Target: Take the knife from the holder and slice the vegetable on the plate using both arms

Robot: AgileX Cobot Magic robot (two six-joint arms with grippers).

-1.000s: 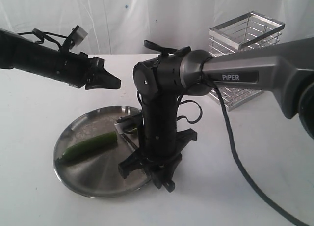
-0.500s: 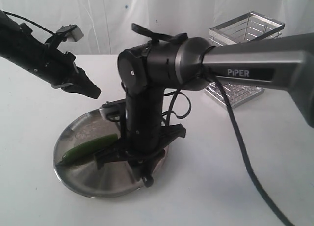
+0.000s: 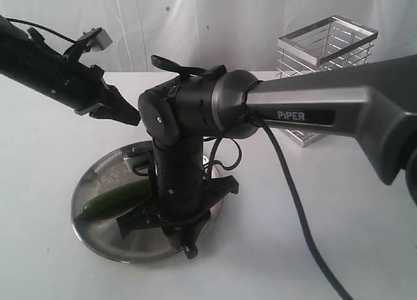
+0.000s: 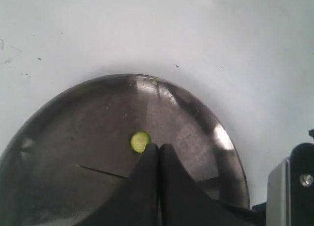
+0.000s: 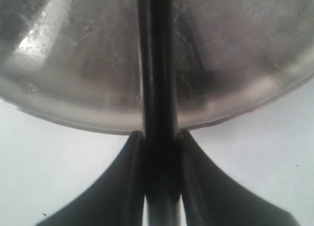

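Observation:
The green vegetable (image 3: 107,202) lies on the left half of the steel plate (image 3: 98,238), its right end hidden behind my right arm. My right gripper (image 3: 187,244) points down at the plate's near rim and is shut on the knife (image 5: 156,64), whose dark length runs out over the plate (image 5: 73,64) from between the fingers (image 5: 132,152). In the exterior view the arm hides the knife. My left gripper (image 3: 130,114) hangs shut and empty above the plate's far left. In its wrist view the gripper (image 4: 158,147) sits just beside a cut green slice (image 4: 140,141) on the plate (image 4: 98,108).
The silver wire holder (image 3: 326,52) stands at the back right on the white table, apart from both arms. A black cable (image 3: 293,202) trails from the right arm across the table toward the front. A tiny green scrap (image 4: 154,81) lies by the plate's rim.
My right arm has swung left with the knife, from the plate's right edge to over its middle, covering more of the vegetable. The left gripper pulled back left and dipped slightly.

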